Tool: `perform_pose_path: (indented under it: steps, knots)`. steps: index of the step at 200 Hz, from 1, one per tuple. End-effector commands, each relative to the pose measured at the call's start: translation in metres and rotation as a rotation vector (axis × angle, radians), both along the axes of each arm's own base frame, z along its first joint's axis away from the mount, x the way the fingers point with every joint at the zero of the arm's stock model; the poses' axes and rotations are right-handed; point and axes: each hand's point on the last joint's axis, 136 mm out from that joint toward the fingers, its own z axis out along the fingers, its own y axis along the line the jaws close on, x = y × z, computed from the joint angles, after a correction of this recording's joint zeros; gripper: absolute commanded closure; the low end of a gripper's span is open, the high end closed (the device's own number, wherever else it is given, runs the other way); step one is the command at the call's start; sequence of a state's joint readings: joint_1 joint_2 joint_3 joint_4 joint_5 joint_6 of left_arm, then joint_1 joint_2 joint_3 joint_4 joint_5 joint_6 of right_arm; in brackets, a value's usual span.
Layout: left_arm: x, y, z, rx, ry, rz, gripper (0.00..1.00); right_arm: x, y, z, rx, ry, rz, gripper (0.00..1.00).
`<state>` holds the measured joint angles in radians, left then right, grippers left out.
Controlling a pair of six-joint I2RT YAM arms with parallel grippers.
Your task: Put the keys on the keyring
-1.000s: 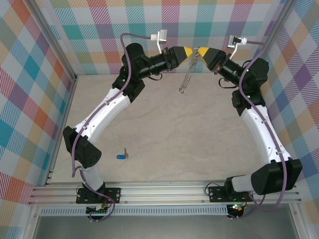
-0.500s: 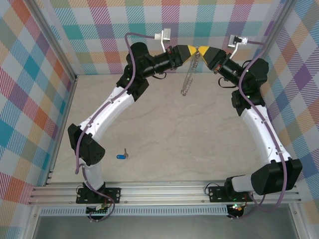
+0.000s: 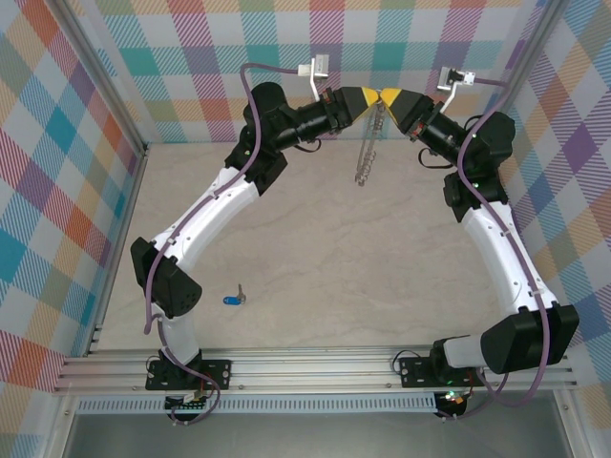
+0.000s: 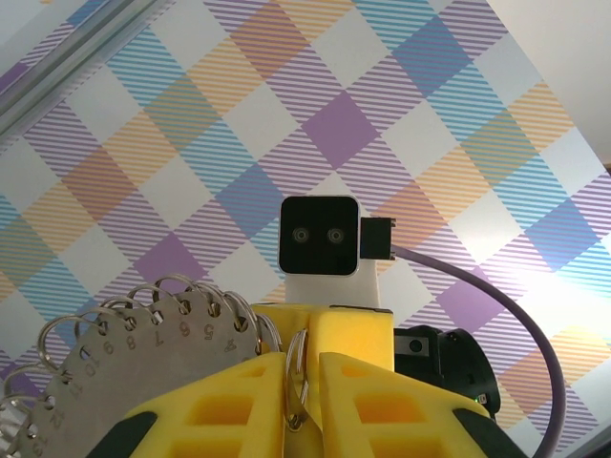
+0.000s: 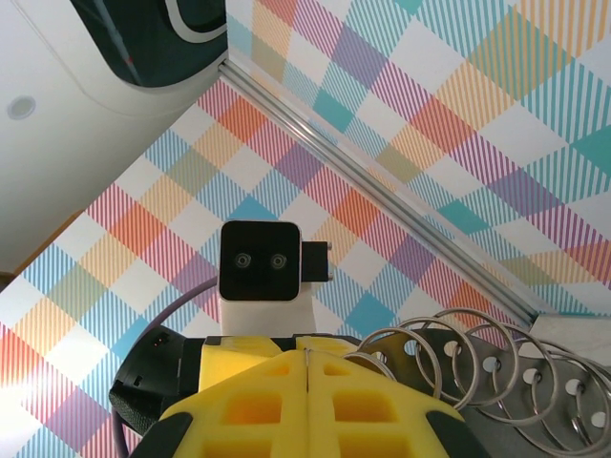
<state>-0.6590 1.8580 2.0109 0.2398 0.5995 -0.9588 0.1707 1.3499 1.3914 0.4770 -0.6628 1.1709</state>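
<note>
– Tabletop (image 3: pixel 382 248), nearest part?
– Blue key (image 3: pixel 232 300) lay flat, near left.
– Farther back?
– Keyring (image 3: pixel 366 143) hung aloft by the far wall; left claw (image 3: pixel 375 95) and right claw (image 3: pixel 389 95), tip to tip, the right pinching its top, the left still closing on it.

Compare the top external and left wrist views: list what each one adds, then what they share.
Top external: the key lying on the table, and the keyring dangling full length. Left wrist: numbers stamped on the ring's tag, and a ring wire between the left gripper's closing fingers. Both: the keyring held up where the left gripper meets the right gripper.
</note>
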Motion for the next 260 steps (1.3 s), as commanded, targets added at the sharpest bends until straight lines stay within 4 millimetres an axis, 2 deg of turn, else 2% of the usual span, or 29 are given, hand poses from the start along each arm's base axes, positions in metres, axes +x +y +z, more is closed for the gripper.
perform_pose_path:
  steps: [1, 31, 58, 62, 77, 83, 91, 115, 131, 195, 260]
  knots:
    - [-0.012, 0.000, 0.016, -0.047, -0.036, -0.013, 0.85, -0.010, 0.000, 0.015, 0.008, -0.059, 0.001, 1.00]
    - [-0.011, 0.000, 0.015, -0.046, -0.034, -0.012, 1.00, -0.009, 0.000, 0.014, 0.006, -0.053, 0.005, 1.00]
    - [-0.012, -0.001, 0.014, -0.034, -0.052, -0.011, 1.00, -0.007, 0.002, 0.012, -0.010, -0.042, 0.017, 1.00]
    - [-0.012, 0.000, 0.015, -0.028, -0.058, -0.008, 1.00, -0.007, 0.002, 0.011, -0.014, -0.037, 0.017, 0.95]
    - [-0.012, 0.000, 0.010, 0.006, -0.075, -0.007, 1.00, -0.005, -0.006, 0.007, -0.033, -0.008, 0.002, 0.59]
    - [-0.011, 0.000, 0.008, 0.020, -0.080, -0.010, 1.00, -0.005, -0.010, 0.005, -0.042, 0.007, -0.004, 0.52]
    - [-0.011, 0.000, 0.006, 0.036, -0.084, -0.019, 1.00, -0.006, -0.015, 0.001, -0.052, 0.022, -0.008, 0.48]
    - [-0.013, 0.003, 0.001, 0.073, -0.118, -0.062, 1.00, -0.014, -0.032, -0.007, -0.067, 0.051, -0.014, 0.48]
    - [-0.015, 0.003, -0.003, 0.105, -0.135, -0.102, 1.00, -0.023, -0.037, -0.009, -0.086, 0.055, -0.006, 0.48]
    - [-0.025, 0.001, -0.012, 0.179, -0.182, -0.253, 1.00, -0.055, -0.022, 0.000, -0.165, -0.006, 0.146, 0.59]
    - [-0.035, 0.002, -0.008, 0.196, -0.210, -0.309, 1.00, -0.054, -0.019, -0.005, -0.164, 0.012, 0.173, 0.62]
